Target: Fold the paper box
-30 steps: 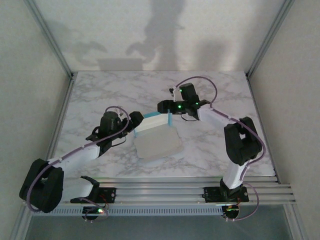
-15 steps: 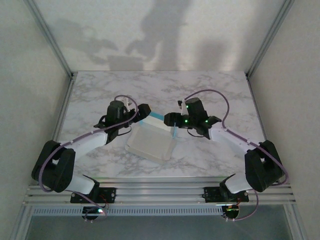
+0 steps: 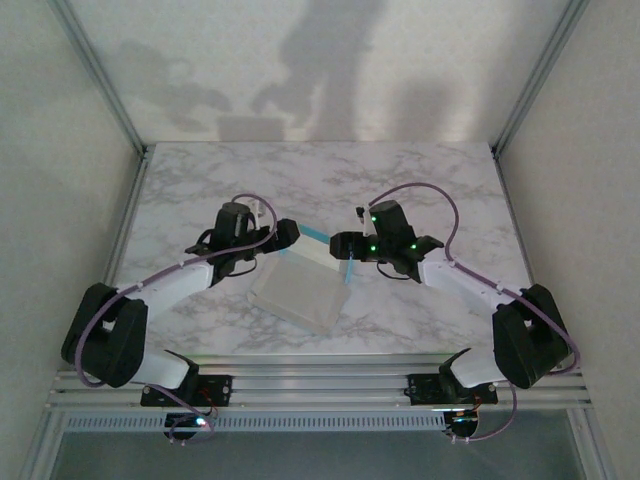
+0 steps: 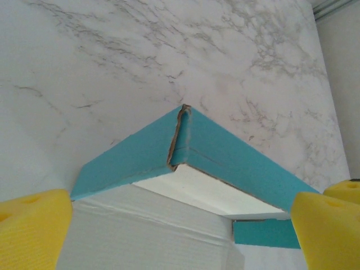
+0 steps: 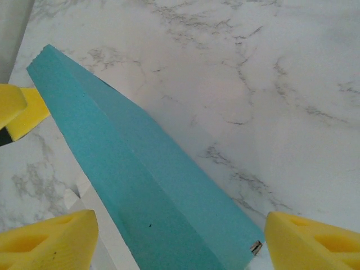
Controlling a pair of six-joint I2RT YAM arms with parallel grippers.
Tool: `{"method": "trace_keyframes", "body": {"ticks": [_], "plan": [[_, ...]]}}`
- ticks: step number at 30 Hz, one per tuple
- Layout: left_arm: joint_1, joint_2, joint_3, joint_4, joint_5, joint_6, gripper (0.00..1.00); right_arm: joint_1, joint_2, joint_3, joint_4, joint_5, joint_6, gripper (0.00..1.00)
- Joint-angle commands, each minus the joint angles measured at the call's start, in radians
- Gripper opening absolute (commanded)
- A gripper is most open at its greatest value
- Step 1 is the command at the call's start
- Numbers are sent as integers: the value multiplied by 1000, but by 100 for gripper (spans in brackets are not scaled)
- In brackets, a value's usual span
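The paper box point(image 3: 298, 290) lies on the marble table between the two arms, off-white panel up, with turquoise walls raised along its far edge. My left gripper point(image 3: 285, 240) is at the box's far left corner. In the left wrist view its yellow pads point(image 4: 34, 233) stand wide apart, open, either side of the turquoise corner point(image 4: 185, 140). My right gripper point(image 3: 343, 246) is at the far right corner, open. Its pads point(image 5: 312, 242) straddle a long turquoise wall point(image 5: 140, 185). The left gripper's yellow pad point(image 5: 17, 109) shows at that wall's far end.
Bare marble table point(image 3: 430, 180) stretches behind and to both sides of the box. Metal frame posts point(image 3: 120, 110) and grey walls close in the sides. An aluminium rail point(image 3: 320, 372) with the arm bases runs along the near edge.
Both arms have shifted right, still at the box's far corners. The box has turned and slid slightly left, its far edge now angled. The right jaws narrowed a little, then widened again.
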Motion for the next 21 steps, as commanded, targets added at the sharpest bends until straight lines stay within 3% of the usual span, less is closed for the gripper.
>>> {"method": "trace_keyframes", "body": {"ticks": [1,5,10,21], "plan": [[6,-66,15,-67,-6,10,99,3,-42,48,-66,8,-147,83],[7,-134,-8,-107,-6,-3,100,3,-15,139,-183,-91,-337,99],[9,-185,-19,-102,-13,-19,100,11,71,282,-350,-134,-502,99],[13,-188,-10,-65,7,-53,99,48,313,545,-532,19,-657,99]]}}
